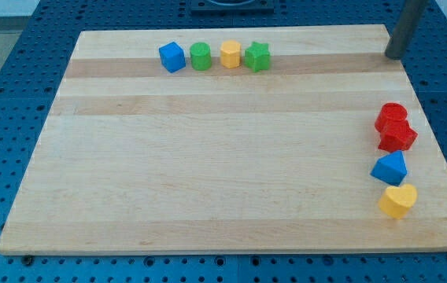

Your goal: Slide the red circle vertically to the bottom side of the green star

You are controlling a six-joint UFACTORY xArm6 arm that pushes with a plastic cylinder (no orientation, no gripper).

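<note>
The red circle (391, 116) lies near the board's right edge, touching a red star (397, 136) just below it. The green star (258, 56) sits near the view's top, at the right end of a row of blocks. My tip (395, 56) is at the view's top right, at the board's far corner, well above the red circle and far right of the green star. It touches no block.
Left of the green star in the row are a yellow hexagon (230, 54), a green circle (201, 56) and a blue cube (172, 56). Below the red star lie a blue triangle (390, 168) and a yellow heart (398, 200). The wooden board (208, 157) lies on a blue pegboard.
</note>
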